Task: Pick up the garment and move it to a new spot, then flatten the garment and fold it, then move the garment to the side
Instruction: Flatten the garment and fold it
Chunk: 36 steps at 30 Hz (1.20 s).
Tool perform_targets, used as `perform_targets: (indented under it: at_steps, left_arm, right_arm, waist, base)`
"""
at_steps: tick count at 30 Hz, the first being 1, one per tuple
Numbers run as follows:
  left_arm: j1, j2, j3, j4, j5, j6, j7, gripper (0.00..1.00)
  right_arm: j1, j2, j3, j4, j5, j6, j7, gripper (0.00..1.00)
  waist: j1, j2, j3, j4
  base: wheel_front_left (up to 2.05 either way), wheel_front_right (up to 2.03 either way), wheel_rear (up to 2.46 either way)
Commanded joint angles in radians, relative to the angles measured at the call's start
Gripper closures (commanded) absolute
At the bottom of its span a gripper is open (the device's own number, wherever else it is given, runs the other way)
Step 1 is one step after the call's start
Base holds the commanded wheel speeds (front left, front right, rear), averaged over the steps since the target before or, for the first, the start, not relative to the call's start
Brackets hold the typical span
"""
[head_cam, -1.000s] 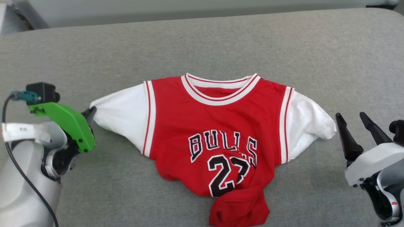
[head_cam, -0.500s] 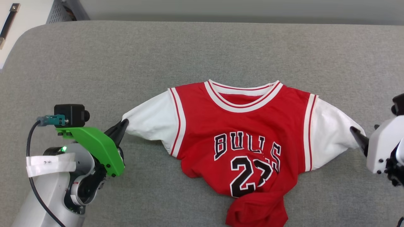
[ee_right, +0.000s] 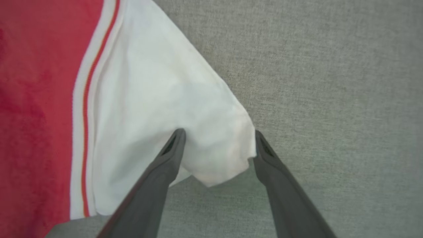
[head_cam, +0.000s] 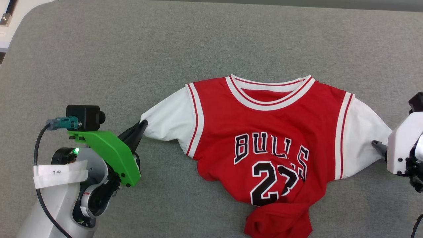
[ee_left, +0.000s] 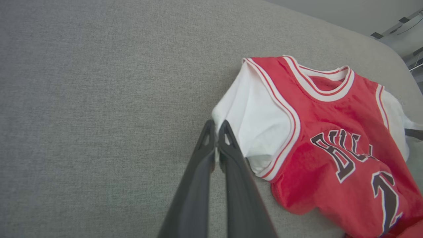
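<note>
**Red jersey flat on the grey pad, one sleeve pinched**

So the garment (head_cam: 264,132) is lying chest-up on a grey woven surface (head_cam: 132,49), a bit right of middle in the head view. The collar points away from the robot and the bottom hem is scrunched into a twisted lump on the near side.

The left gripper (ee_left: 216,127) is clamped on the very tip of the white sleeve on its side, with a sliver of white caught between the fingers. The right gripper (ee_right: 218,134) is spread wide, one finger either side of the other sleeve's end, not pinching it.

The surface has a rounded far-left corner. Past it there's a pale patch of room with a dark handle-like bar (head_cam: 5,19). The left wrist view catches a plain pale background (ee_left: 330,13) beyond the far edge.
</note>
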<state>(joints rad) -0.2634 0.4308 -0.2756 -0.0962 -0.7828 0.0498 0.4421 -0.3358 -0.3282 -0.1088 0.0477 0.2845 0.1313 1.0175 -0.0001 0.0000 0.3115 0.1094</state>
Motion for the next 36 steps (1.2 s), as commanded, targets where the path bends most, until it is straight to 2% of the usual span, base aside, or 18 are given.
perform_targets:
  at_steps: [1,10,11,12,13,14,19,28,36]
  left_arm:
    - [0.001,-0.001,0.0,-0.006,0.011,0.007,0.002,1.0]
    - [-0.014,-0.002,-0.01,-0.006,0.015,0.005,0.002,1.0]
    - [-0.016,-0.001,-0.011,-0.005,0.016,0.005,0.002,1.0]
    - [-0.017,-0.001,-0.012,-0.004,0.017,0.005,0.002,1.0]
    - [-0.019,-0.001,-0.013,-0.002,0.018,0.005,0.002,1.0]
    - [-0.02,-0.001,-0.014,0.0,0.019,0.005,0.002,1.0]
    - [-0.02,0.003,-0.01,0.014,0.016,0.007,-0.001,1.0]
    - [0.004,0.025,0.022,0.029,0.018,0.018,-0.031,1.0]
    - [0.03,0.048,0.071,-0.013,0.035,0.044,-0.088,1.0]
  right_arm:
    - [-0.016,-0.003,0.008,0.013,-0.005,-0.001,-0.013,0.0]
    - [-0.018,-0.023,0.081,0.083,0.0,-0.001,-0.065,0.0]
    - [-0.016,-0.026,0.09,0.091,0.002,-0.001,-0.064,0.13]
    - [-0.014,-0.028,0.096,0.098,0.005,-0.001,-0.063,0.13]
    - [-0.013,-0.03,0.102,0.105,0.008,-0.001,-0.065,0.95]
    - [-0.013,-0.032,0.106,0.109,0.01,-0.001,-0.068,1.0]
    - [-0.022,-0.074,0.14,0.116,-0.001,-0.001,-0.14,1.0]
    - [-0.035,-0.112,0.12,0.121,0.023,-0.001,-0.283,1.0]
    - [-0.009,-0.186,0.11,0.032,0.055,-0.001,-0.425,1.0]
  waist:
    - [0.0001,0.0,0.022,0.013]
    - [0.0001,0.0,0.049,0.021]
    - [0.0001,0.0,0.049,0.021]
    - [0.0001,0.0,0.05,0.021]
    - [0.0001,0.0,0.049,0.021]
    - [0.0001,0.0,0.048,0.021]
    - [0.0001,0.0,0.027,0.013]
    - [0.0001,0.0,-0.063,-0.022]
    - [0.0001,0.0,-0.163,-0.048]
  base:
    - [0.0,0.0,0.0]
    - [0.0,0.0,0.0]
    - [0.0,0.0,0.0]
    - [0.0,0.0,0.0]
    - [0.0,0.0,0.0]
    - [0.0,0.0,0.0]
    - [0.0,0.0,0.0]
    - [0.0,0.0,0.0]
    - [0.0,0.0,0.0]
